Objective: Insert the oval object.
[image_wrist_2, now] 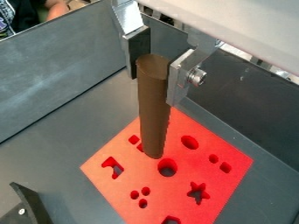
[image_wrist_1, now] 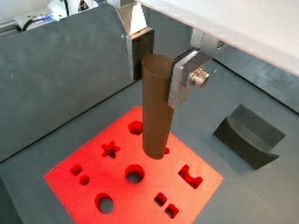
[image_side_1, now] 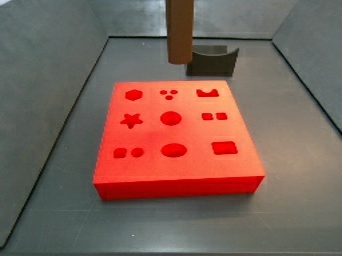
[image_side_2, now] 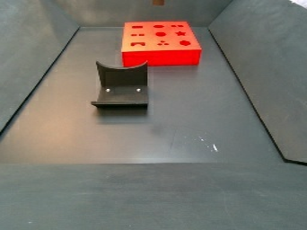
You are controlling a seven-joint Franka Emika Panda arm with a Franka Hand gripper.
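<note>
tool [image_wrist_1: 160,59] gripping oval object [image_wrist_1: 156,109], above red block [image_wrist_1: 82,175]

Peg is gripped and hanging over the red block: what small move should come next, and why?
Probably a small sideways shift before lowering. The gripper holds the oval object upright above the red block. In both wrist views its tip sits beside a round hole, not clearly over an oval hole, so align first.
</note>
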